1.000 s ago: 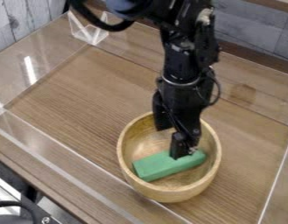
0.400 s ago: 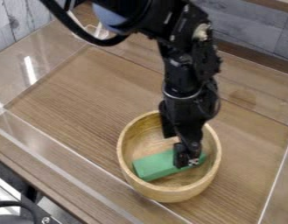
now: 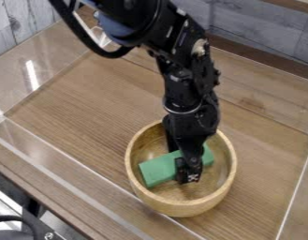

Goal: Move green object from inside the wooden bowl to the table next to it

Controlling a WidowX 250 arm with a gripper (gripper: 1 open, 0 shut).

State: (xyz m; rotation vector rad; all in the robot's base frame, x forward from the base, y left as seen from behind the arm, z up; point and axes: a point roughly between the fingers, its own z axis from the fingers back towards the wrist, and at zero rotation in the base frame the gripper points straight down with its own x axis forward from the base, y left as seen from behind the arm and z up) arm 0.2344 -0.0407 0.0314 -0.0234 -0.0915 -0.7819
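Item: green object (image 3: 160, 168). Location: inside the wooden bowl (image 3: 154, 192), lying flat on its floor, both ends exposed, the part between covered by the arm's tip. It has not left the bowl.

Item: fingers (image 3: 187, 172). State: spread wide, holding nothing. Position: pointing straight down, tips down among the bowl's contents at the block. You cannot tell from this view whether the tips already touch the block or the bowl floor.

Item: table (image 3: 81, 103). Brown plank surface, bare to the left and behind the bowl, bounded by clear acrylic walls (image 3: 50, 42).

Change noted: over the last second the arm has sunk deeper into the bowl, and the wrist has rolled slightly. A second ago the tips stood at the block's upper right edge; now they sit lower and hide more of it. The block has shifted further back in the bowl and turned a little; the bowl shows no real shift.

Meaning for you: this reads as the end of the descent before the grasp. The task is early; nothing is gripped. Your next step is likely to close on the block, then lift clear of the thick rim before carrying it aside to the bare planks.
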